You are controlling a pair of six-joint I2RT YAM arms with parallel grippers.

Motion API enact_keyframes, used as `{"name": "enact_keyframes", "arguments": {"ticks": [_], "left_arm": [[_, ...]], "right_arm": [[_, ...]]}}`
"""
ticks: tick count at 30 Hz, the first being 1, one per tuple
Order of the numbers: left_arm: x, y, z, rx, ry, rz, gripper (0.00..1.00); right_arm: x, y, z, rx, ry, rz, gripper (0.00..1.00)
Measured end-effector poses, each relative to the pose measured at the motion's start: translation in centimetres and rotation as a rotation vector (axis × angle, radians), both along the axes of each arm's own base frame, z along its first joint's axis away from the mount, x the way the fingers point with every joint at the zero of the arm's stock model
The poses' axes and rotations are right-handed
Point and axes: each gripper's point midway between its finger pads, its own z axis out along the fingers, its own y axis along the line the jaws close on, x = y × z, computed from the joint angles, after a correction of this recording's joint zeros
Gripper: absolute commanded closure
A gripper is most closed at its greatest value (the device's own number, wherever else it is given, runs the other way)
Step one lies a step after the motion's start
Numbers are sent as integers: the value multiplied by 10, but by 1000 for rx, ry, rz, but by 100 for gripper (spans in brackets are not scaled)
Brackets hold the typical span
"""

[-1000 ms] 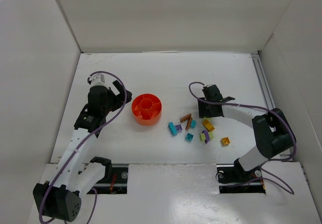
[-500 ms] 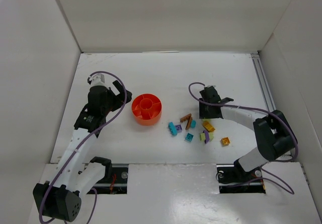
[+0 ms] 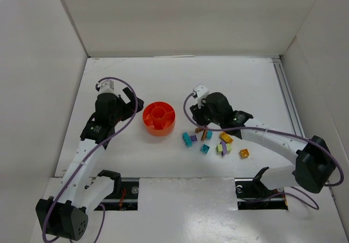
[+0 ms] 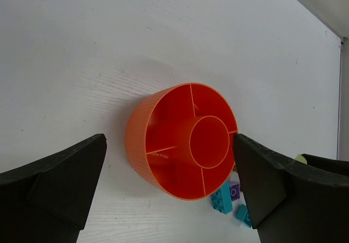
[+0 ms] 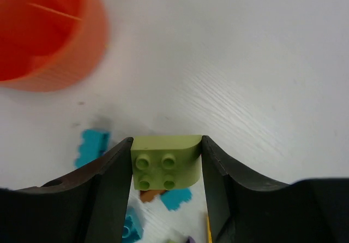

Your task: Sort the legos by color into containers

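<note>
The round orange dish [image 3: 150, 124] with wedge compartments sits left of centre and looks empty; it also shows in the left wrist view [image 4: 139, 144] and the right wrist view [image 5: 49, 35]. My right gripper [image 5: 166, 169] is shut on a pale yellow-green lego [image 5: 166, 150], held above the table just right of the dish [image 3: 203, 120]. Below it lie brown [image 5: 150, 195] and teal [image 5: 90, 144] legos. Loose legos lie right of the dish: teal [image 3: 187, 140], purple [image 3: 193, 138], orange-yellow [image 3: 225, 136]. My left gripper [image 3: 131, 98] is open and empty, its jaws wide either side of the dish [image 4: 169, 139].
White walls enclose the table on three sides. A metal rail [image 3: 286, 95] runs along the right edge. Purple cables loop over both arms. More legos, orange-yellow [image 3: 244, 153] and yellow-green [image 3: 220, 148], lie near the right forearm.
My right arm has swung left from the far side of the pile to a spot close to the dish. The left arm has not moved.
</note>
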Motion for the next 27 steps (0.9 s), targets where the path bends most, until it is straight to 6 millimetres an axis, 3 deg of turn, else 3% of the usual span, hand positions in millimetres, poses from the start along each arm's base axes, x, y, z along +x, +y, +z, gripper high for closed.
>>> {"name": "enact_keyframes", "arguments": {"ticks": [5,9,17,22,27], "left_arm": [[-1,-3,1,-9,-2,-15,0],[-2,-4,2,-12,-3,-20,0],[-2,-4,2,-13,-3,-21,0],[-2,-4,2,-13,-3,-21,0],[-2,-4,2,-13,-3,-21,0]], "right_arm": [[-17,81,39,68,-139,325,61],[-17,117,48,104,-191,433,61],[-21,156,30,110,-222,535,61],[-15,162,22,108,-225,529,60],[-7,165,27,128,-254,498,56]]}}
